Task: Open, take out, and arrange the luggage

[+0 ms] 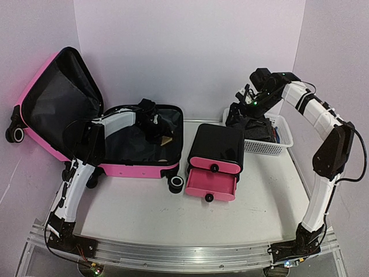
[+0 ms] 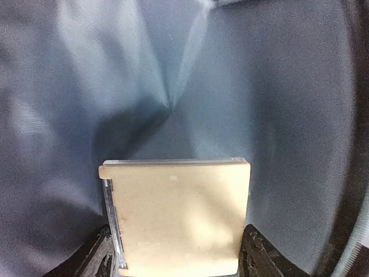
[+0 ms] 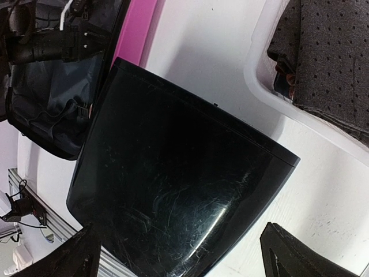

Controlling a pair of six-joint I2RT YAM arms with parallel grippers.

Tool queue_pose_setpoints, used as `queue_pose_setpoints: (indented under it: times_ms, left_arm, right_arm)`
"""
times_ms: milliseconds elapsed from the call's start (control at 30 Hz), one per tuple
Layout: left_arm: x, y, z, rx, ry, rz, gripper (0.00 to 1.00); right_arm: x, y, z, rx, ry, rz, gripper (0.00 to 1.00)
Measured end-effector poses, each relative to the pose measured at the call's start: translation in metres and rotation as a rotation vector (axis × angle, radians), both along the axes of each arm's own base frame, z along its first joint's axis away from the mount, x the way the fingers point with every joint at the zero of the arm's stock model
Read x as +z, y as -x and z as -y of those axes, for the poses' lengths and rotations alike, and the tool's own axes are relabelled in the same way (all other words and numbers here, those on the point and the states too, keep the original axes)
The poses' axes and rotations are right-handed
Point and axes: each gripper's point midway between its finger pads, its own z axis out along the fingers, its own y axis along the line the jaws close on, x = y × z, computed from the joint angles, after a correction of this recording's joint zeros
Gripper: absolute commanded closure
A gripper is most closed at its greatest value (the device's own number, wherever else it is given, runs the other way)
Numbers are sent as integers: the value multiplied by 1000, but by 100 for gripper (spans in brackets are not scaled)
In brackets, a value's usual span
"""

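The suitcase [image 1: 141, 168] lies open at the far-left corner, its lid propped up; the left gripper [image 1: 157, 133] reaches inside it, fingers closed on a flat tan card [image 2: 179, 213]; the right gripper [image 1: 235, 115] hangs above the left end of the basket [image 1: 271, 148] near the far-right corner, fingers spread wide; a cabinet [image 1: 218, 144] stands between suitcase and basket.

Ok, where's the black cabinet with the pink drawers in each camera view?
Top external: black cabinet right of centre, between the luggage and the white basket.
Left wrist: not in it.
Right wrist: its black top fills the middle.
Shared landmark: the luggage's pink edge, beside the cabinet in both.
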Motion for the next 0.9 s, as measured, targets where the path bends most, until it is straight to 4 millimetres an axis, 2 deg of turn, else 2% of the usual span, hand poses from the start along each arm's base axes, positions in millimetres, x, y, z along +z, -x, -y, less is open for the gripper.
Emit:
queue_pose_setpoints:
  times_ms: [133,300,433,567,700,833,900]
  left_arm:
    - [36,-8,-13,28,34,32,42]
    - [117,-7,-24,28,108,140,43]
    - [186,12,-28,-13,130,269,43]
    - [234,41,-29,-93,67,446,43]
    - [259,85,-17,-223,-51,656,43]
    - [257,133,10,-379,-92,797,45]
    - [251,146,13,-426,-119,846,45]
  right_arm:
    - [4,-2,0,-4,-6,19,2]
    - [9,-5,-2,-12,-20,29,2]
    - [35,-15,-12,-25,-85,71,2]
    - [64,-31,-30,-39,-206,116,4]
    - [73,-40,-51,-56,-341,85,5]
    - [82,-45,-80,-55,-465,68,11]
    - [89,-42,-99,-42,-515,66,19]
